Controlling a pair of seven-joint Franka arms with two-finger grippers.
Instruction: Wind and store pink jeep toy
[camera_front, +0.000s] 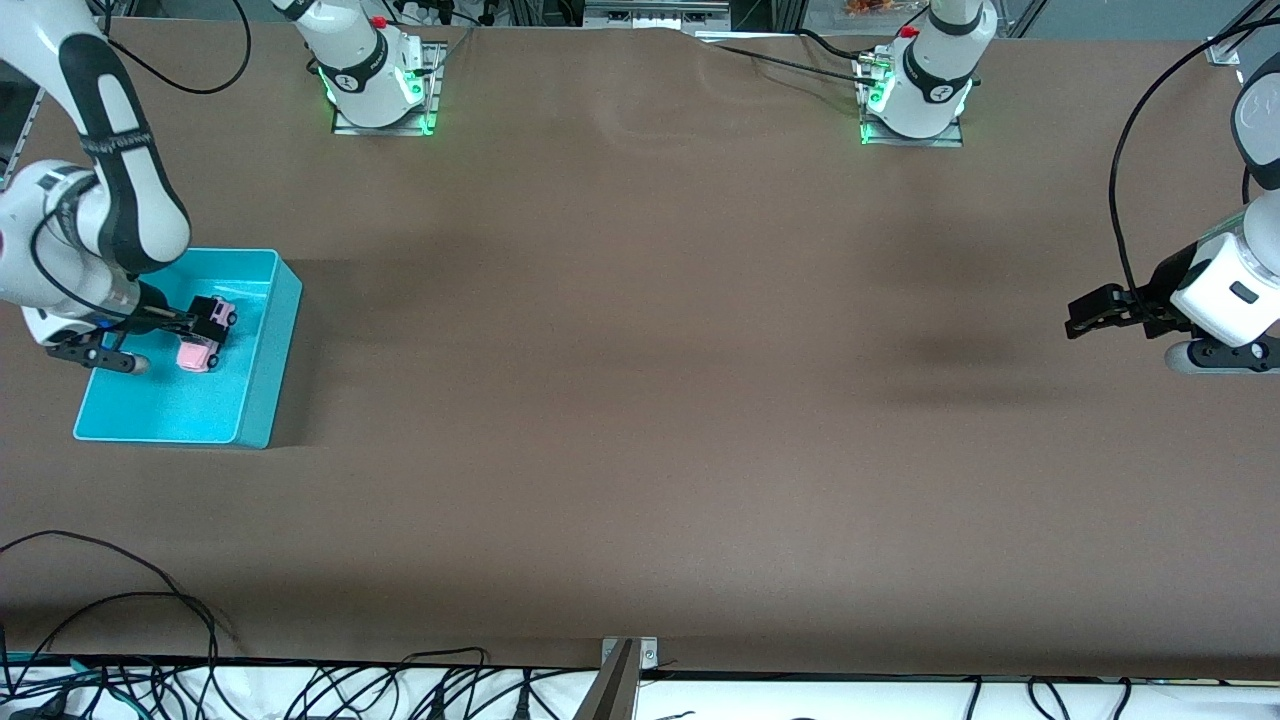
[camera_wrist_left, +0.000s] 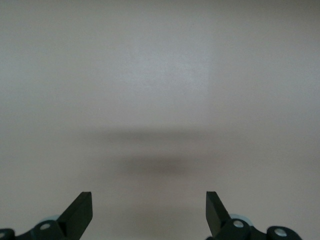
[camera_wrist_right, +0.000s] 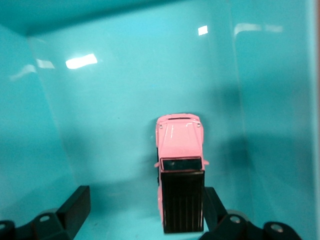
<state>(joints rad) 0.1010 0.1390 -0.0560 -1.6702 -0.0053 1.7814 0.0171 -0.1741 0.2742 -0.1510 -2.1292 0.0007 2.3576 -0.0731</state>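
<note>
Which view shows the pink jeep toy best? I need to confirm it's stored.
The right wrist view: the pink jeep toy fills it, lying in the turquoise bin. The front view shows it small; the left wrist view shows none.

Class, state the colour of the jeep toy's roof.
Black, on the pink jeep toy; clearest in the right wrist view.

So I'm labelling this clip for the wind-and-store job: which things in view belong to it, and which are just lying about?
Part of the job:
- small light pink jeep toy with black roof, lying in the bin
- turquoise plastic bin, at the right arm's end
- right gripper, jaws open around the jeep

Just there:
- left gripper, open, waiting over bare brown table
- black cables along the table's near edge
</note>
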